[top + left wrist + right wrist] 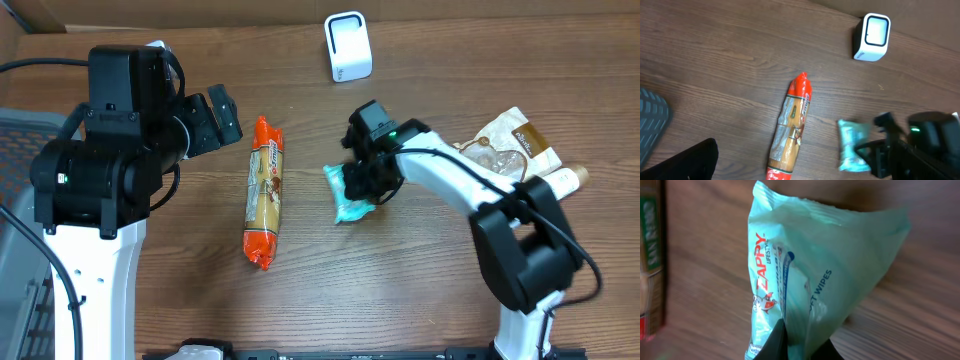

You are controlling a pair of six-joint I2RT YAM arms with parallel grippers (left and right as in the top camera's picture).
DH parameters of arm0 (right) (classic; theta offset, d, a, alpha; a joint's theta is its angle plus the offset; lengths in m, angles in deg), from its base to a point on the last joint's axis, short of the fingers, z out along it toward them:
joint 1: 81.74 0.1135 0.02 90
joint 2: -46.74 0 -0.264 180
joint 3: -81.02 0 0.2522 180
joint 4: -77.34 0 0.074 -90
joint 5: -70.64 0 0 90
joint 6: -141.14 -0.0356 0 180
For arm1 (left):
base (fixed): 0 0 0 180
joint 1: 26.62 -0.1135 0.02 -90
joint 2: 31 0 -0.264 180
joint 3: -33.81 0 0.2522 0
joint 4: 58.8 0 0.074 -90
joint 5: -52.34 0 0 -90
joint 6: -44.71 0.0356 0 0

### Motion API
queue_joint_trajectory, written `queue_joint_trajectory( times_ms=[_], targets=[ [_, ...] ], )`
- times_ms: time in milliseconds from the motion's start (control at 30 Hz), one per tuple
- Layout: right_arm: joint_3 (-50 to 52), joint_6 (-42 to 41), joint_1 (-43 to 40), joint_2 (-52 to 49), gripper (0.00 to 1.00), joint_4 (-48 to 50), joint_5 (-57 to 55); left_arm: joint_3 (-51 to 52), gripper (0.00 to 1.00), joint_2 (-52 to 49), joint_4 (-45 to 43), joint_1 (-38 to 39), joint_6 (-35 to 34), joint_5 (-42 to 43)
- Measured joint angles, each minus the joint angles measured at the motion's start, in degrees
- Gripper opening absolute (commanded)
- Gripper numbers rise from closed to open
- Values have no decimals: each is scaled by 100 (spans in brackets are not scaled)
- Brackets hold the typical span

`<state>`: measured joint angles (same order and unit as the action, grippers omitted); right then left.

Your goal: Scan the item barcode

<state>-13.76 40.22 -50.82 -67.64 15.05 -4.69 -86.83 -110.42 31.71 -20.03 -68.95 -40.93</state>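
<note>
Two arms share this job. Well left of the white scanner (348, 46), our left fingers (222, 108) hang spread and empty. Left of the scanner and nearer us, an orange biscuit roll (264, 192) lies on the tabletop (400, 290). Straight in front of the scanner, well apart from it, our right fingers (776, 342) pinch the teal wipes pack (345, 208). We judge that grasping is the step in hand. Next we move the pack to the right and let it go on the table.

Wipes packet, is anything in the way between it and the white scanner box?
Nothing visible is. Only bare table lies between the wipes packet and the scanner; the biscuit roll lies off to the side.
</note>
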Motion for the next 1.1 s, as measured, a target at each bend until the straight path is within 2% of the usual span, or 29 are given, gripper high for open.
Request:
queue_joint_trajectory(
  times_ms=[133, 233, 333, 400, 500, 533, 567, 667, 800, 900, 1033, 1100],
  targets=[
    [-310, 37, 157, 533, 4, -345, -1528, 0, 100, 0, 0, 2, 0, 0],
    [-509, -83, 748, 656, 4, -750, -3600, 0, 99, 0, 0, 2, 0, 0],
    [-511, 15, 1152, 181, 4, -1113, -5510, 0, 100, 0, -2, 2, 0, 0],
    [-511, 131, 1246, -166, 4, -1069, -6205, 0, 100, 0, 0, 2, 0, 0],
    [-509, 323, 1311, -544, 4, -1003, -6664, 0, 100, 0, 2, 2, 0, 0],
    [-507, 374, 1329, -636, 4, -1001, -6749, 0, 99, 0, 0, 2, 0, 0],
    [-503, 415, 1349, -715, 8, -1005, -6819, 0, 100, 0, 2, 2, 0, 0],
    [-496, 470, 1429, -763, 32, -994, -6843, 0, 100, 0, 2, 2, 0, 0],
    [-496, 566, 1814, -763, 50, -890, -5984, 0, 99, 0, 0, 2, 0, 0],
    [-496, 568, 2055, -763, 57, -807, -4979, 0, 100, 0, 0, 2, 0, 0],
    [-505, 560, 2184, -745, 57, -765, -3810, 0, 100, 0, 0, 0, 0, 0],
    [-544, 522, 2142, -732, 61, -767, -3473, 0, 99, 0, 2, 2, 0, 0]
  ],
)
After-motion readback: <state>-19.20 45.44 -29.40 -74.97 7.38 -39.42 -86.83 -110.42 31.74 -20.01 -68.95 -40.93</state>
